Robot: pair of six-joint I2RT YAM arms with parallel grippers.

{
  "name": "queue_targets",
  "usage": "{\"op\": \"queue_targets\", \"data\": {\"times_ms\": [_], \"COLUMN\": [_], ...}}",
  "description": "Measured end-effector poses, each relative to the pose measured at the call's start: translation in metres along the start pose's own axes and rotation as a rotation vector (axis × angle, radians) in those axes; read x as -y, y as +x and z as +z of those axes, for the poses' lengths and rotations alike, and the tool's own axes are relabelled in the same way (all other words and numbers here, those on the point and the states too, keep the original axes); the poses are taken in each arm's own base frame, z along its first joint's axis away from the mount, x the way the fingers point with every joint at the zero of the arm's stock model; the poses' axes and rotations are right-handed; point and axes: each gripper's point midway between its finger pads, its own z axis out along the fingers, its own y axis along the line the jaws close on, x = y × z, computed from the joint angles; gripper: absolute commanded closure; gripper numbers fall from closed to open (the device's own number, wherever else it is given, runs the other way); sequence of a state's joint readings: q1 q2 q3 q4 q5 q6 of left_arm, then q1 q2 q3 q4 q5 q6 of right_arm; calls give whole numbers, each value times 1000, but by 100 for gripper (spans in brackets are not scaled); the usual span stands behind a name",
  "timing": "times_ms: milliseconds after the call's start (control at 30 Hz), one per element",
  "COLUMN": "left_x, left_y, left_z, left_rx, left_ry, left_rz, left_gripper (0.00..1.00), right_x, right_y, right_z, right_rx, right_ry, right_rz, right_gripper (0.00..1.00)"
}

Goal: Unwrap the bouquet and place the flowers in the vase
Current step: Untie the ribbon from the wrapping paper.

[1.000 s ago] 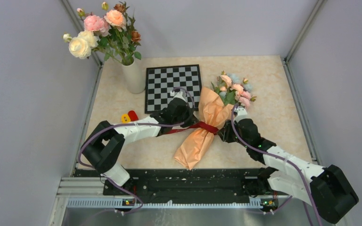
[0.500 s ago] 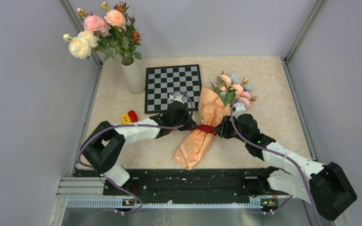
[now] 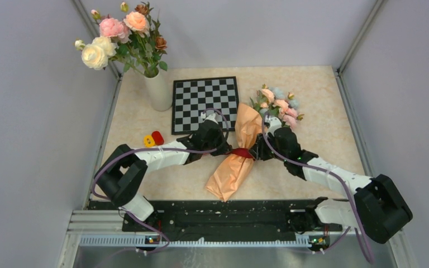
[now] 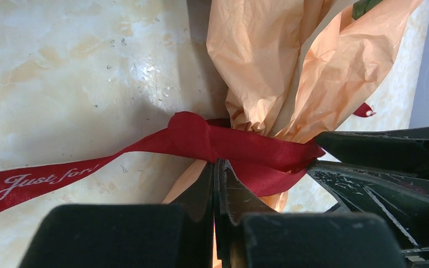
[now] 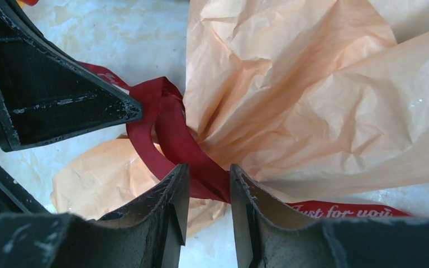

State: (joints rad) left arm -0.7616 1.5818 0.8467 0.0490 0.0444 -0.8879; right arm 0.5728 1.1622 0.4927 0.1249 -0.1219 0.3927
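Note:
The bouquet (image 3: 240,153), a peach paper cone, lies slantwise on the table with the flowers (image 3: 278,106) at its far end. A dark red ribbon (image 3: 240,152) ties its waist. My left gripper (image 3: 224,146) presses in from the left, shut, its tips (image 4: 218,163) pinching the ribbon (image 4: 229,148) by the knot. From the right comes my right gripper (image 3: 258,151), open, its jaws (image 5: 208,170) a little apart with a band of ribbon (image 5: 195,162) between the tips. The white vase (image 3: 157,92) stands at the back left.
The vase holds larger cream, pink and peach roses (image 3: 120,39). A chessboard (image 3: 205,103) lies behind the bouquet. A small red and yellow piece (image 3: 152,138) sits beside my left arm. A printed ribbon tail (image 4: 33,181) trails left on the table.
My right arm has moved slightly left at the bouquet's waist, and its jaws now straddle the ribbon. The left gripper has stayed shut at the ribbon, shifting slightly toward the front.

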Motion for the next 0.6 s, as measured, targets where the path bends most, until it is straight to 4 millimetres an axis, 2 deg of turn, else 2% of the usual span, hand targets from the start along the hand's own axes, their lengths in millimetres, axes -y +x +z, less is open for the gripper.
{"op": "queue_targets", "data": {"times_ms": [433,467,600], "left_x": [1,1,3], "left_y": [0,-1,-3], "left_z": [-1,-2,-4], "left_rx": [0,1,9], "left_ry": [4,4,8], "left_rz": [6,8,12], "left_gripper": [100,100,100], "right_x": [-1,-1,1], "right_y": [16,16,18], "right_z": [9,9,11], "right_rx": [-86,-86,-93], "right_ry": [-32,-32,-27], "right_rz": [-47,-50,-63], "right_gripper": [62,64,83]}}
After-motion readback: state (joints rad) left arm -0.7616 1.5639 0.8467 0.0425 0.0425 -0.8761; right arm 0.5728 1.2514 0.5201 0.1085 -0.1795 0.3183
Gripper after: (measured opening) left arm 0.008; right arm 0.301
